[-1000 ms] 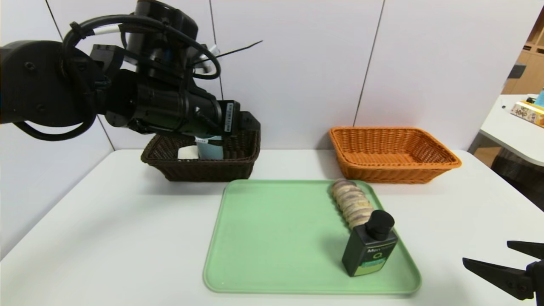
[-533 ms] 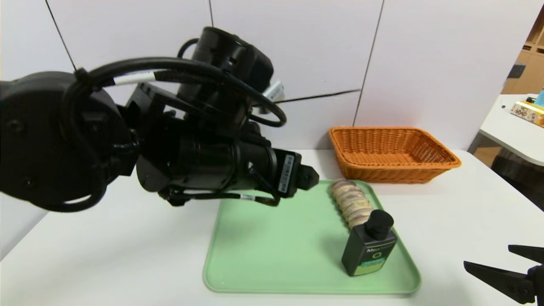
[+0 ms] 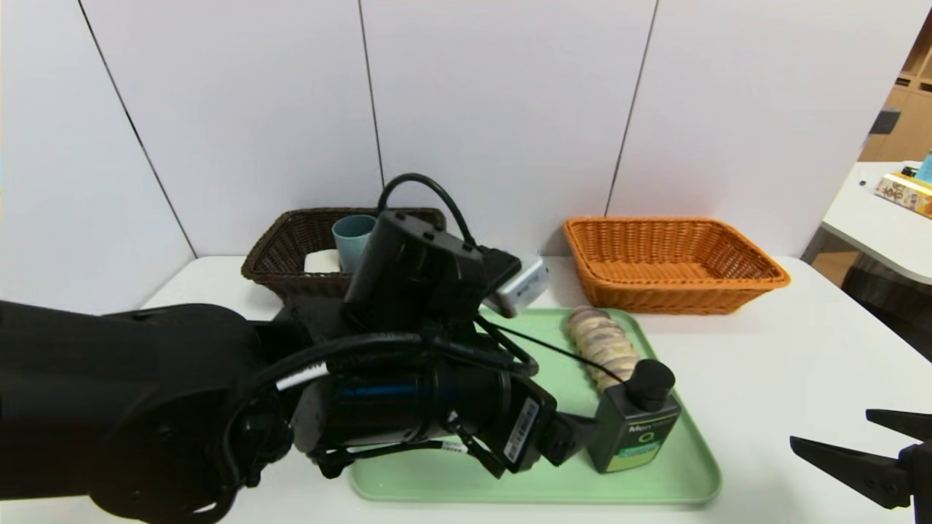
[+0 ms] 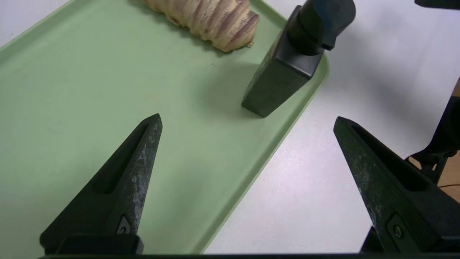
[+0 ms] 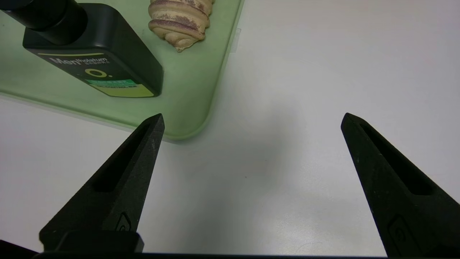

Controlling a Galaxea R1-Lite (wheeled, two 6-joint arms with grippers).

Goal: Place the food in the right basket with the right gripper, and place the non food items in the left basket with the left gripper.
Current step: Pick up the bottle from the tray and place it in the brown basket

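Note:
The food, a ridged tan roll (image 3: 601,346) (image 4: 212,19) (image 5: 179,21), lies on the green tray (image 3: 655,480) at its right side. A black pump bottle (image 3: 633,429) (image 4: 284,72) (image 5: 100,61) with a green label stands upright just in front of the roll. My left gripper (image 4: 248,120) is open over the tray's front edge. The bottle is a short way ahead of it and nothing is between its fingers. The dark brown left basket (image 3: 284,251) holds a blue-grey cup (image 3: 353,236) and a white soap bar (image 3: 322,260). The orange right basket (image 3: 670,266) has nothing in it. My right gripper (image 3: 831,429) (image 5: 252,116) is open over bare table, right of the tray.
My bulky left arm (image 3: 182,407) fills the lower left and hides the tray's left half. A second table with boxes (image 3: 903,193) stands at the far right. A white wall rises right behind both baskets.
My left arm has swung from above the dark basket down and forward to the tray's front, close to the bottle. The rim of the cup in that basket has come into view. The right gripper has not moved.

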